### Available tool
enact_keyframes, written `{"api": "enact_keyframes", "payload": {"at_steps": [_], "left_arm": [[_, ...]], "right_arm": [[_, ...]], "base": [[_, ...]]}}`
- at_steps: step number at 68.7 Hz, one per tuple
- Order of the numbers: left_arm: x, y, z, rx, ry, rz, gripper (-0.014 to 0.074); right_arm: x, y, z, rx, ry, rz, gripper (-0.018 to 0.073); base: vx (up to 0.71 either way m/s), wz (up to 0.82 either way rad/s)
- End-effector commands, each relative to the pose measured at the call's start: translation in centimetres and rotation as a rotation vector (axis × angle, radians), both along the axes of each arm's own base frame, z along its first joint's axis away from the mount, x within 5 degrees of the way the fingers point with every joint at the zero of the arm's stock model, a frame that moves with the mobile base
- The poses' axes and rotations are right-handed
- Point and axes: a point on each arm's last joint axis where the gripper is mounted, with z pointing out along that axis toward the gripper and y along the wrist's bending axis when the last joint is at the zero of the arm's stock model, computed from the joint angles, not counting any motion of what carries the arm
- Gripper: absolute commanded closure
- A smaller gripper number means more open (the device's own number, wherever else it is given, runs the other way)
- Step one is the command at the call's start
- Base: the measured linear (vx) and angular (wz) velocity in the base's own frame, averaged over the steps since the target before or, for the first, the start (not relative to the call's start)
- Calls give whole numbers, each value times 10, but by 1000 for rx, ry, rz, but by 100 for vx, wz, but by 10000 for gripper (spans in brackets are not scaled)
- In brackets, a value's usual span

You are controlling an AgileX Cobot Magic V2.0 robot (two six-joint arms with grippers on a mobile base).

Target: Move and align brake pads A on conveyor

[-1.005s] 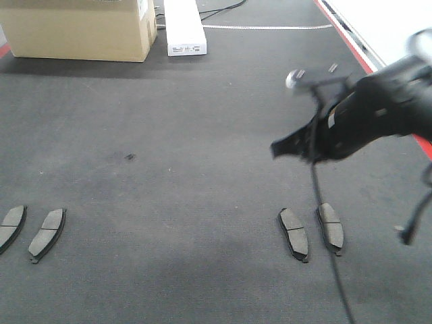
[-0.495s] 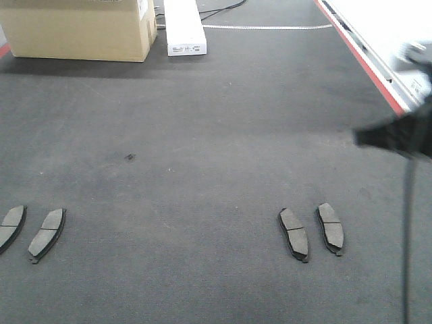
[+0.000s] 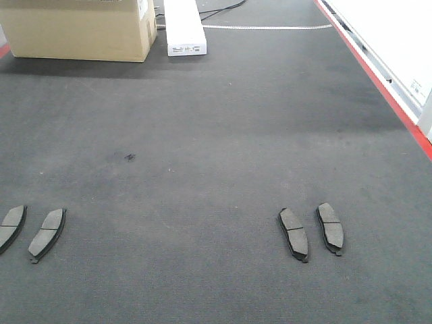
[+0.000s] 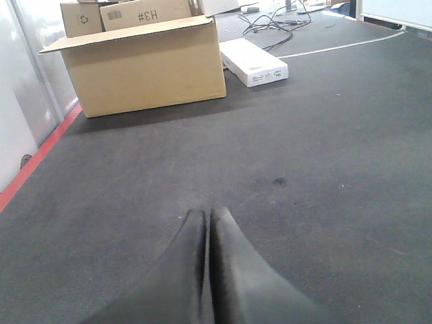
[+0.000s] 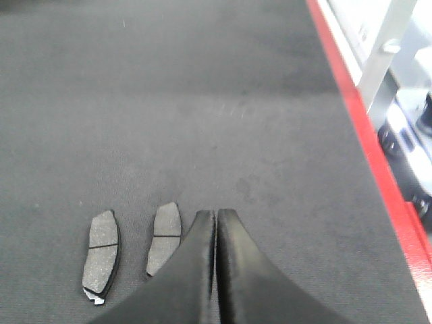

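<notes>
On the charcoal conveyor point(image 3: 216, 135), two brake pads point(image 3: 293, 233) point(image 3: 330, 228) lie side by side at the front right, grey faces up. Two more brake pads point(image 3: 46, 233) point(image 3: 9, 225) lie at the front left, the outer one cut by the frame edge. Neither arm shows in the front view. In the right wrist view my right gripper point(image 5: 215, 214) is shut and empty, just right of the pair of pads point(image 5: 102, 255) point(image 5: 164, 237). My left gripper point(image 4: 207, 212) is shut on nothing above bare belt.
A cardboard box point(image 3: 81, 27) and a flat white box point(image 3: 183, 27) stand at the belt's far end, with cables behind. A red strip point(image 3: 378, 81) runs along the right edge, with a white frame point(image 5: 385, 54) beyond it.
The right arm, which hung over the right side of the belt a second ago, has pulled away to the right and out of the front view. The four pads have not moved.
</notes>
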Motion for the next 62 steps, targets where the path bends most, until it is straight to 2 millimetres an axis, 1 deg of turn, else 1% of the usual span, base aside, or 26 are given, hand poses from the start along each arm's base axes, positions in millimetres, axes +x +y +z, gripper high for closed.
{"api": "enact_keyframes", "payload": {"at_steps": [1, 39, 62], "left_arm": [[1, -1, 13, -4, -82, -7, 602], [1, -1, 13, -4, -82, -7, 602], [1, -1, 13, -4, -82, -7, 602]], "right_arm": [[-11, -2, 19, -1, -123, 2, 566], [-60, -8, 38, 22, -321, -1, 566], [-63, -8, 38, 22, -330, -2, 566]], "base": [[0, 0], [0, 0], [0, 0]]}}
